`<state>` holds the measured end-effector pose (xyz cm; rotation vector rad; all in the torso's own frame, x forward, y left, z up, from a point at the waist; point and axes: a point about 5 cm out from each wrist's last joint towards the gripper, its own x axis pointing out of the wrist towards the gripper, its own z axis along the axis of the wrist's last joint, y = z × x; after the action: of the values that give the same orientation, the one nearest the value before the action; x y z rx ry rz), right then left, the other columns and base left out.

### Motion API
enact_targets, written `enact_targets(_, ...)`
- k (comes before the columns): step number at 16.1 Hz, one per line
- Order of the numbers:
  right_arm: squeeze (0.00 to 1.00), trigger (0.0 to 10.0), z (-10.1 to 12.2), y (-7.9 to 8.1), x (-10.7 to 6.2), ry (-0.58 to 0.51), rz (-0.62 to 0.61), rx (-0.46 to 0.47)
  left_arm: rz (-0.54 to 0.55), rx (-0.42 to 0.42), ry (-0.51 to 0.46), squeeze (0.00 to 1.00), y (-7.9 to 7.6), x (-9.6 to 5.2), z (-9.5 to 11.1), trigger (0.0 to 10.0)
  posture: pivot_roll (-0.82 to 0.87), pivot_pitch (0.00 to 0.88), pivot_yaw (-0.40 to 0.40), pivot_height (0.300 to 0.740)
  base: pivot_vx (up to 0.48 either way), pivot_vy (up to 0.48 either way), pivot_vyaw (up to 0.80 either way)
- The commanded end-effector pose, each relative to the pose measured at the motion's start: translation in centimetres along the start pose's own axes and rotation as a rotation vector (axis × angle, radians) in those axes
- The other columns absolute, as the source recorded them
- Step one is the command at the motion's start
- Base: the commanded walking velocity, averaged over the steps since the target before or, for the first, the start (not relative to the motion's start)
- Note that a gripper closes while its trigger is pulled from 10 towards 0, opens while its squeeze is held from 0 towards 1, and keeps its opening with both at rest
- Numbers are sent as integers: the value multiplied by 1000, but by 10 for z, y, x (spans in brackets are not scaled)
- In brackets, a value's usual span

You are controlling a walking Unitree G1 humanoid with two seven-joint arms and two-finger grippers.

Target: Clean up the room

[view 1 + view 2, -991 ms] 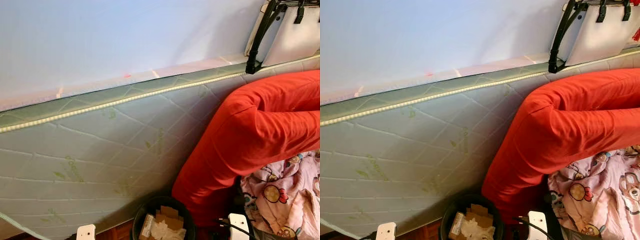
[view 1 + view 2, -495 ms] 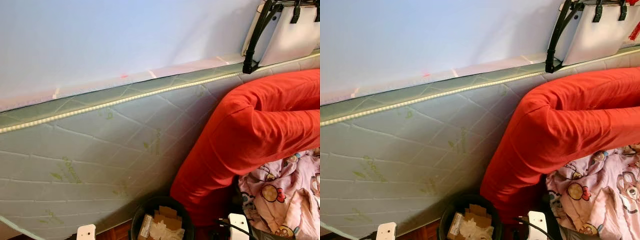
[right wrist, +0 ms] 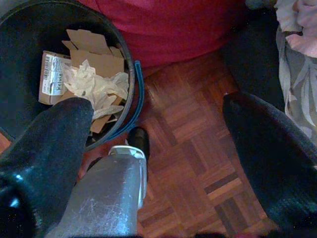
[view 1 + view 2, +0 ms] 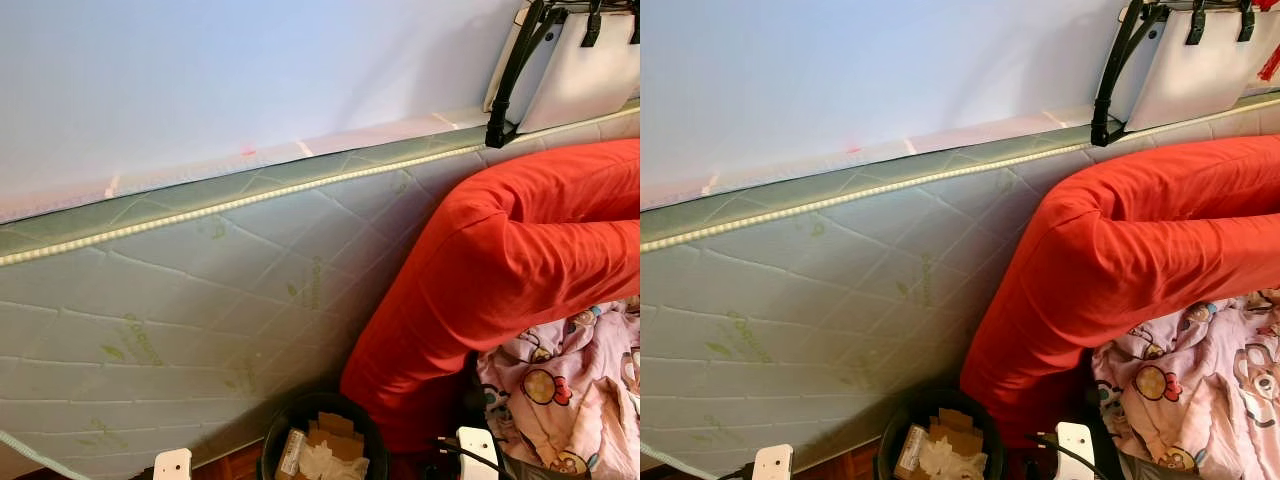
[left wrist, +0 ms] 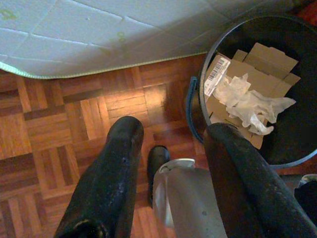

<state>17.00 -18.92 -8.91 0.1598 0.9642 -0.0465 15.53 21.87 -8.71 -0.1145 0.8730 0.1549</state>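
Note:
A black waste bin (image 4: 284, 432) stands on the parquet floor at the foot of the mattress, holding cardboard pieces (image 5: 267, 59) and crumpled white tissue (image 3: 96, 84). My left gripper (image 5: 173, 130) hangs open above the floor just beside the bin's rim (image 5: 201, 94), with nothing between its fingers. My right gripper (image 3: 156, 105) is open too, one finger (image 3: 54, 134) over the bin's edge and the other over bare floor. A red duvet (image 4: 510, 260) droops down next to the bin. Pink cartoon-print fabric (image 4: 560, 380) lies at the lower right.
A pale quilted mattress (image 4: 200, 300) with green edging fills the left and middle, under a light blue sheet (image 4: 250, 70). A white bag with black straps (image 4: 575, 60) rests at the top right. My robot foot (image 3: 138, 141) stands on the parquet (image 3: 198, 163).
The head camera shifted slightly a second ago, so the scene slid a little. Nothing in the room and neither gripper has visibly moved.

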Motion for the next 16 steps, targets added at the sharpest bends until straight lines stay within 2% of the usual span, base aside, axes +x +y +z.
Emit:
enact_targets(1,0,10000,-1,-3,-1,3,-9,7,-7,12,6,0,-1,-1,-4,10000,102,0,-55,740,0,0,0)
enact_targets(16,0,10000,-1,-3,-1,2,-13,8,-12,-5,-7,0,-2,-1,-3,10000,101,0,-57,740,0,0,0)
